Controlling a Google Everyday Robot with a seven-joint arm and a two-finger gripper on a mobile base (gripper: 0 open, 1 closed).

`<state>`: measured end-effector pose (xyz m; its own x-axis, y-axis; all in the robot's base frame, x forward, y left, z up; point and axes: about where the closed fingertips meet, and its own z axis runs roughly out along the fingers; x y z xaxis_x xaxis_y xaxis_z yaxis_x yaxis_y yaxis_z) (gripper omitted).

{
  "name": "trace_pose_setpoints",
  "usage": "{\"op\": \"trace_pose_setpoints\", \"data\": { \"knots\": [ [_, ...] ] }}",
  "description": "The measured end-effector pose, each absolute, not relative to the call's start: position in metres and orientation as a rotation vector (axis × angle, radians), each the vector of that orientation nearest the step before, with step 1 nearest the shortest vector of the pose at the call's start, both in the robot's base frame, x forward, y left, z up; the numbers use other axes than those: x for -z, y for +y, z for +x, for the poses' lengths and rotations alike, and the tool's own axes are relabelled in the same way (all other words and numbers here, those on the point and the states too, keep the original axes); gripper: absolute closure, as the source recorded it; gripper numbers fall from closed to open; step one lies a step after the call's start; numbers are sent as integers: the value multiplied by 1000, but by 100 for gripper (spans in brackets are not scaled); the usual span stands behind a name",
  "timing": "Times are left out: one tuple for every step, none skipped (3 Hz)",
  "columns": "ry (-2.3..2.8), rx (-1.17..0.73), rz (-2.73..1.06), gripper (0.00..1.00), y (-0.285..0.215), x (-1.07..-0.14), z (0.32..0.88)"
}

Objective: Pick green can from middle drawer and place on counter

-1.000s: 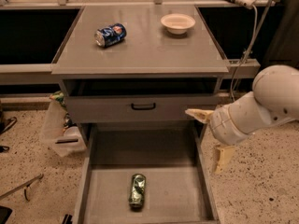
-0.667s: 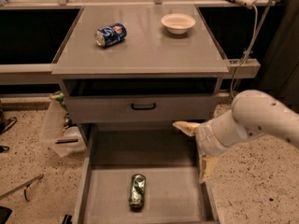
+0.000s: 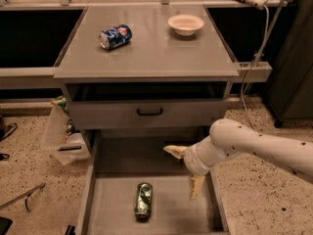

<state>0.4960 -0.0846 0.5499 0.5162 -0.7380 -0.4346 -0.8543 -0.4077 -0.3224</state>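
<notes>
The green can (image 3: 143, 200) lies on its side on the floor of the open middle drawer (image 3: 102, 207), near the drawer's front centre. My gripper (image 3: 186, 173) reaches in from the right on a white arm and hangs over the drawer's right half. It is to the right of and slightly behind the can, not touching it. Its two pale fingers are spread apart, one pointing left (image 3: 174, 150) and one pointing down (image 3: 196, 186), with nothing between them. The grey counter (image 3: 146, 53) is the cabinet top above the drawers.
A blue can (image 3: 115, 36) lies on the counter at the left, and a white bowl (image 3: 186, 24) stands at the back right. A closed drawer front with a black handle (image 3: 149, 112) is above the open drawer. A plastic bin stands left of the cabinet. Cables (image 3: 259, 43) hang at right.
My arm has moved left and down over the drawer, bringing the open gripper closer to the green can. The can has not moved.
</notes>
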Motion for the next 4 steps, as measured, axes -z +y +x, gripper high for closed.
{"op": "trace_pose_setpoints", "data": {
  "knots": [
    [1298,-305,-2254,0,-85,-550,496],
    [1251,-334,-2269,0,-62,-536,498],
    [1115,-338,-2326,0,-25,-501,500],
    [1004,-328,-2399,0,5,-460,499]
  ]
}}
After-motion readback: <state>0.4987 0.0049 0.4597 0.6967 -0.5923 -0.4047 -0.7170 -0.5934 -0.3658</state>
